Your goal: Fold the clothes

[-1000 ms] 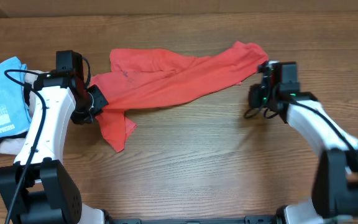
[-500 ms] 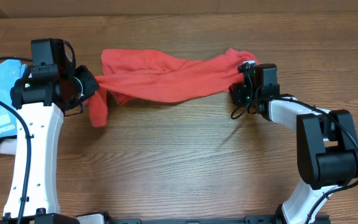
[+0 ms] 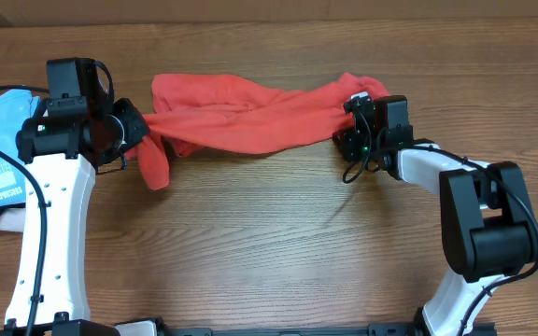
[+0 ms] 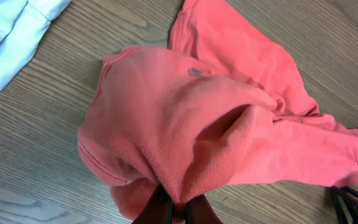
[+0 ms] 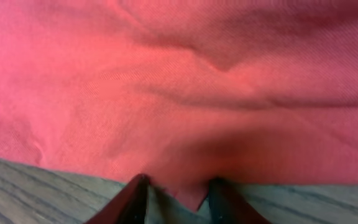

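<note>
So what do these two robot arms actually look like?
The left arm and right arm are alike: smooth white shells between chunky black joints, with thin black cables looping alongside. A tiny green light glows at the right wrist. The left gripper and right gripper each end in two slim, dark, tapered fingers.

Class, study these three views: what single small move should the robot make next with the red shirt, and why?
Probably close the right end effector: its fingers stand apart around an edge of the red shirt, while the left end effector pinches the other end. With both ends held, the arms could stretch the bunched shirt flat.
</note>
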Controlling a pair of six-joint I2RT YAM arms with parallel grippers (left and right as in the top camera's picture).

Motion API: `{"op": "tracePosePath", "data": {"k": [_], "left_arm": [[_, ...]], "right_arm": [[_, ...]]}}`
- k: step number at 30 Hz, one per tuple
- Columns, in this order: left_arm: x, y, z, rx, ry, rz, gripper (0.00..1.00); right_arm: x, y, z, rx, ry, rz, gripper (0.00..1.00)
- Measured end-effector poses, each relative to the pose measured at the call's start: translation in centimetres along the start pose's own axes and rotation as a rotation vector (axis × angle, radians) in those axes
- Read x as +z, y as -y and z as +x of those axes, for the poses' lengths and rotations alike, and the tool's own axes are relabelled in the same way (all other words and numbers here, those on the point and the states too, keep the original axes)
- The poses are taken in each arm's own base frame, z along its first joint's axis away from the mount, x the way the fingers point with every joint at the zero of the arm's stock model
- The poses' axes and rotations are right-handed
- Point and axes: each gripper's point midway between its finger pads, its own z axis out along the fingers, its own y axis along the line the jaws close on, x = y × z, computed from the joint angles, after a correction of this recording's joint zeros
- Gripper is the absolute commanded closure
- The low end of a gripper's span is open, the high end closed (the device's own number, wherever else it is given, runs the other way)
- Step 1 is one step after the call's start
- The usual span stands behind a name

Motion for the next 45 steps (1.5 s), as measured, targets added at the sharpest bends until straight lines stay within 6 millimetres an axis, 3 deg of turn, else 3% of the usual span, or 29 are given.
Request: {"op": "tracePosePath", "data": {"k": [4,12,17,21,24,26,28,31,35,40,45], "left_arm": [[0.0,0.0,0.0,0.000,0.000,0.000,0.95],[0.0,0.0,0.0,0.000,0.000,-0.001,0.95],[0.0,-0.2,0.0,0.000,0.002,-0.011,0.95],[0.0,-0.5,0.1,0.000,0.001,-0.026,0.95],[0.0,-0.6,0.2,0.004,-0.005,-0.033,0.95],[0.0,-0.8,0.4,0.009,-0.013,-0.039,0.95],[0.0,-1.0,0.6,0.022,-0.021,-0.048,0.95],[-0.1,-1.3,0.8,0.034,-0.027,-0.067,0.94],[-0.1,-1.5,0.8,0.035,-0.028,-0.075,0.94],[-0.1,-1.5,0.8,0.035,-0.027,-0.076,0.94],[-0.1,-1.5,0.8,0.035,-0.027,-0.076,0.94]], "right_arm": [[0.3,0.0,0.0,-0.007,0.000,-0.005,0.96],[0.2,-0.1,0.2,0.011,-0.022,-0.012,0.96],[-1.8,-0.5,1.6,0.068,-0.122,0.007,0.96],[-6.5,-0.2,0.4,0.078,-0.135,0.097,0.96],[-13.0,-0.6,-4.7,0.044,0.010,0.174,0.96],[-15.1,-1.0,-5.3,0.057,0.029,0.190,0.96],[-16.5,-1.3,-3.5,0.107,-0.038,0.200,0.96],[-16.7,-1.5,0.3,0.183,-0.183,0.207,0.96],[-17.1,-1.8,2.3,0.232,-0.261,0.210,0.94],[-17.3,-2.1,3.2,0.259,-0.299,0.209,0.94],[-18.0,-4.4,5.7,0.340,-0.412,0.112,0.95]]}}
